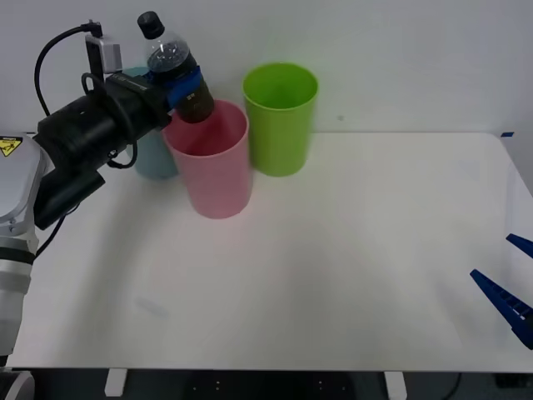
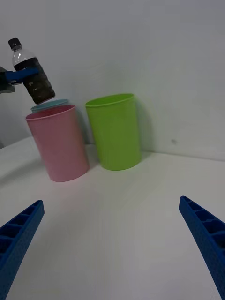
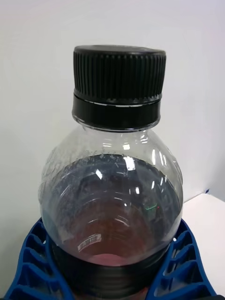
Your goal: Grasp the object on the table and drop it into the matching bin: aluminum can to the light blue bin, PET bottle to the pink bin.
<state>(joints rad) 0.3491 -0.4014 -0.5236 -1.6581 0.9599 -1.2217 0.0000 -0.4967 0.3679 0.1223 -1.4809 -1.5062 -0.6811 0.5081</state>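
Observation:
My left gripper (image 1: pixel 179 82) is shut on the PET bottle (image 1: pixel 175 67), a small clear bottle with a black cap and dark brown lower body. It holds the bottle tilted in the air, its base just above the back rim of the pink bin (image 1: pixel 212 162). The left wrist view looks along the PET bottle (image 3: pixel 112 187) between blue fingers (image 3: pixel 180 267). The right wrist view has the PET bottle (image 2: pixel 32 72) hanging over the pink bin (image 2: pixel 58 143). The light blue bin (image 1: pixel 152 154) stands behind the pink one, mostly hidden by my arm. My right gripper (image 1: pixel 516 279) rests open at the table's right edge.
A lime green bin (image 1: pixel 281 117) stands right of the pink bin at the back of the white table (image 1: pixel 333 275). A white wall rises behind the bins. My left arm reaches in across the table's back left corner.

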